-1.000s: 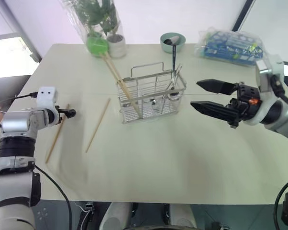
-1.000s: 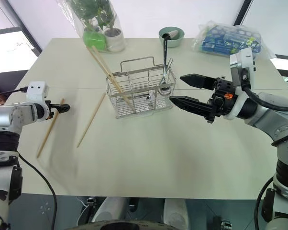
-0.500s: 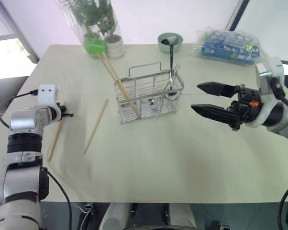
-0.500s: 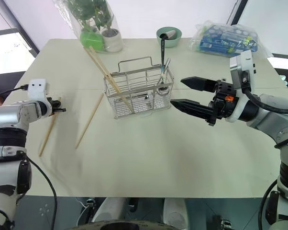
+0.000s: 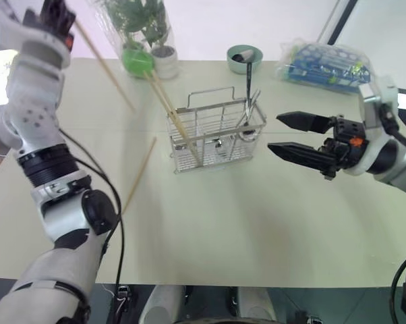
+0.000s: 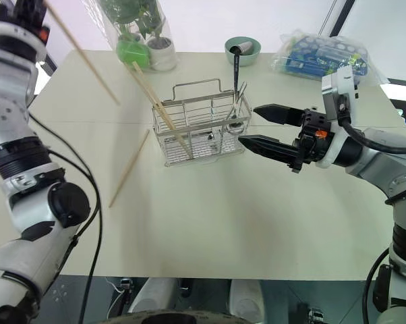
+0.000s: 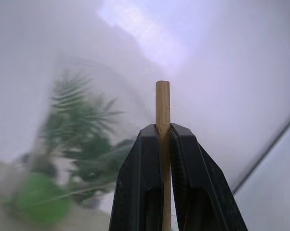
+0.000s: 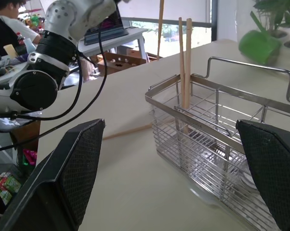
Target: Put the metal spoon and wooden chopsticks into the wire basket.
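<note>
Overhead, the raised left tool (image 7: 163, 139) pinches one wooden chopstick (image 5: 103, 64).

The wire basket (image 5: 216, 138) near the bench's far edge holds the upright metal spoon (image 5: 247, 111) and two leaning wooden chopsticks (image 5: 169, 115); another lies beside it.

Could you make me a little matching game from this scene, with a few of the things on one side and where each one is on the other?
Things:
1. chopstick in the left tool
2. loose chopstick
3. metal spoon
4. green bowl

Places:
A. lying flat on the table, left of the wire basket
B. at the far edge of the table, behind the basket
C. lifted in the air, pinched by shut fingers
D. standing in the basket's right end

Pairs: 1-C, 2-A, 3-D, 4-B
</note>
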Robot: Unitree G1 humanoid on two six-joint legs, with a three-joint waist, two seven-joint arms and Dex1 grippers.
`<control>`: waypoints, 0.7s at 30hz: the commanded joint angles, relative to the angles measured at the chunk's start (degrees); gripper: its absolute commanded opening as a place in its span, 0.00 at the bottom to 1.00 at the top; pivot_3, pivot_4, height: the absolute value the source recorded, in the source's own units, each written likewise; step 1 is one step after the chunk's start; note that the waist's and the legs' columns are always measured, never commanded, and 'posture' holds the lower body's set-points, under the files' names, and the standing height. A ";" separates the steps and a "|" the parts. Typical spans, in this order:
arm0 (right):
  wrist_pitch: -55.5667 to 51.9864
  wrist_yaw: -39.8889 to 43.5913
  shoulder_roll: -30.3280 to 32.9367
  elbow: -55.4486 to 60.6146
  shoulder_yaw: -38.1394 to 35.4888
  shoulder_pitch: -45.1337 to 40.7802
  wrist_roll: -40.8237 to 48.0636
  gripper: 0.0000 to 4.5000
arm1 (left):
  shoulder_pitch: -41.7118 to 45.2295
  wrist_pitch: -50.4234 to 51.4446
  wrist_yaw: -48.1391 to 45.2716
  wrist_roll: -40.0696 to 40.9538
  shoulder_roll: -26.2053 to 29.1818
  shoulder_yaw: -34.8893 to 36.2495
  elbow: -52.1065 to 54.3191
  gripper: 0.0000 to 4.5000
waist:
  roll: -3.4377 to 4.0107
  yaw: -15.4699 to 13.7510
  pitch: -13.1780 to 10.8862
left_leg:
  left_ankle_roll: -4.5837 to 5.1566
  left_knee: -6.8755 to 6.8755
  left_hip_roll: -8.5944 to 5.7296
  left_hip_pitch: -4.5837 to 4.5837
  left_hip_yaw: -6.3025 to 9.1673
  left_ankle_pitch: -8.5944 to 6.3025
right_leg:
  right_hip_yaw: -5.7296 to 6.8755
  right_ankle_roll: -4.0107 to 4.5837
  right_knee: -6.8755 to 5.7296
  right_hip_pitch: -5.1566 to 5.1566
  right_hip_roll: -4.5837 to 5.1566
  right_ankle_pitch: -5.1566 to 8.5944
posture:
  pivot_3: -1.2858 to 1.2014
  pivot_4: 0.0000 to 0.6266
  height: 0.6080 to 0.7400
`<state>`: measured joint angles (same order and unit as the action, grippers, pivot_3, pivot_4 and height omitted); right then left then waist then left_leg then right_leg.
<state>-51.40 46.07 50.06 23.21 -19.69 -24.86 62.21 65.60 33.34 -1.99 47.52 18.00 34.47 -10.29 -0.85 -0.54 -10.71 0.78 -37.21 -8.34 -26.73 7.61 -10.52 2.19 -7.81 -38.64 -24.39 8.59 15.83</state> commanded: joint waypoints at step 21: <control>0.88 -6.28 0.25 2.50 -6.58 3.52 5.63 1.00 | -5.55 -5.37 -6.11 -9.07 -10.35 -20.85 8.65 0.69 | -0.01 -0.14 0.00 | 0.03 -0.01 0.02 0.04 -0.10 0.00 | -0.06 0.05 0.02 0.04 0.00 -0.03 | 0.52 0.24 0.60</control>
<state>-51.39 39.94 49.92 24.06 -25.08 -20.83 66.60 59.05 27.86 -8.18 37.08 7.26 12.49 -5.15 -0.86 -0.68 -10.71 0.81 -37.22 -8.32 -26.70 7.51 -10.52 2.13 -7.76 -38.62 -24.34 8.58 15.81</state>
